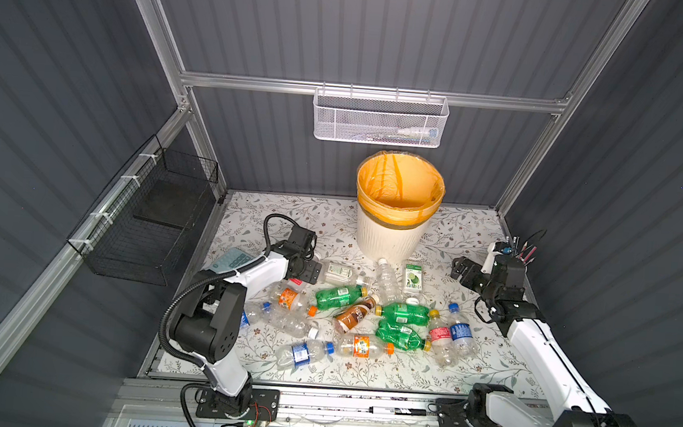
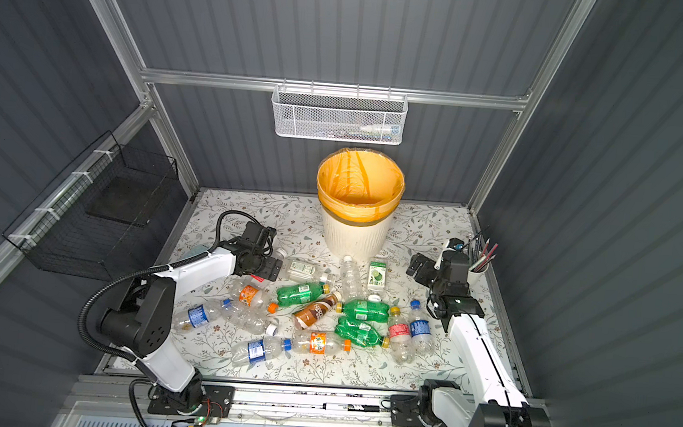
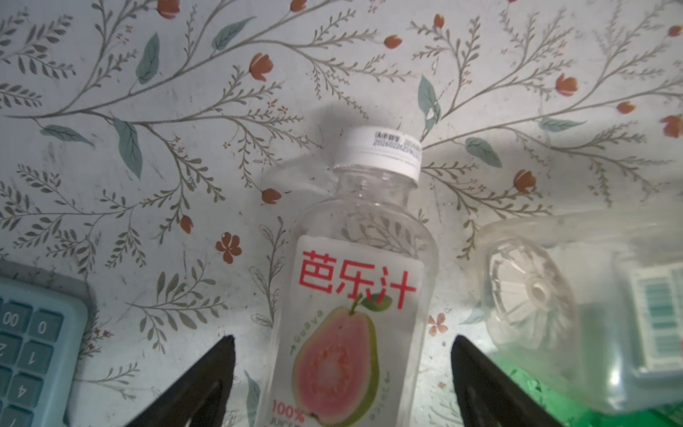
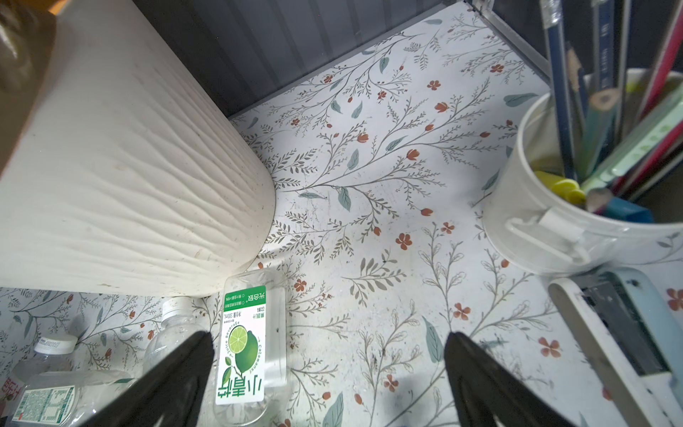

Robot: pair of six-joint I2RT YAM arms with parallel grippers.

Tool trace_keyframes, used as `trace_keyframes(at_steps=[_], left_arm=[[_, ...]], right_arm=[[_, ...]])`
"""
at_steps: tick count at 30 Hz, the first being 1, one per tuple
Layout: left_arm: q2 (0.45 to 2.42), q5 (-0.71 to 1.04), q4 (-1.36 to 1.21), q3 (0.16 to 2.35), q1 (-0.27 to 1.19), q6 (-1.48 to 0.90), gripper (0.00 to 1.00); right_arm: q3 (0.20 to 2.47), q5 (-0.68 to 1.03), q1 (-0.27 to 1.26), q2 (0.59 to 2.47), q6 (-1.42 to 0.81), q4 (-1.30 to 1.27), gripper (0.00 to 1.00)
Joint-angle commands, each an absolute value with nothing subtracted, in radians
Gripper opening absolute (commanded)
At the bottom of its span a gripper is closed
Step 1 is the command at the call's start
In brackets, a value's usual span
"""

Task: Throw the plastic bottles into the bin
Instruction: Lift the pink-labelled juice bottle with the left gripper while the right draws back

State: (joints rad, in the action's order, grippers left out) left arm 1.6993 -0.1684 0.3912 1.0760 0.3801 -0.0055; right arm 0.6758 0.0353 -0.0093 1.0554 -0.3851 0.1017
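Several plastic bottles lie scattered on the flowered table (image 1: 464,378) in front of the bin (image 1: 390,239), a cream ribbed basket lined with an orange bag. My left gripper (image 3: 343,338) is low over a clear guava-label bottle (image 3: 351,295) with a white cap. Its jaws stand open on either side of the bottle, with a gap showing on each side. In both top views this gripper (image 1: 309,271) (image 2: 271,268) sits left of the pile. My right gripper (image 4: 329,334) is open and empty, hovering right of the bin beside a lime-label bottle (image 4: 244,347) (image 1: 413,276).
A white pencil cup (image 4: 554,222) and a pale stapler-like device (image 4: 628,332) stand by the right gripper. A blue calculator (image 3: 33,351) lies beside the left gripper. On the back wall hangs a white mesh basket (image 1: 380,119), and on the left wall a black wire basket (image 1: 156,216).
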Motion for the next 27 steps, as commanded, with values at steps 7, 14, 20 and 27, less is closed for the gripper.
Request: trace_keyframes(at_steps=[7,14,20,27], left_arm=[[1.830,-0.180,0.515,1.214,0.379,0.004,0.87],[1.907,-0.178,0.566,1.291,0.379,0.021,0.69],[1.871,-0.189,0.534,1.282,0.377,-0.010,0.51],[1.681,-0.208,0.437,1.294,0.362,-0.082,0.47]], right_arm=[[0.650,0.067,-0.031,1.053,-0.391,0.072,0.99],[0.642,0.074,-0.044,1.048,-0.383,0.077,0.99],[0.630,0.080,-0.057,1.040,-0.384,0.076,0.99],[0.613,0.082,-0.078,0.997,-0.390,0.079,0.99]])
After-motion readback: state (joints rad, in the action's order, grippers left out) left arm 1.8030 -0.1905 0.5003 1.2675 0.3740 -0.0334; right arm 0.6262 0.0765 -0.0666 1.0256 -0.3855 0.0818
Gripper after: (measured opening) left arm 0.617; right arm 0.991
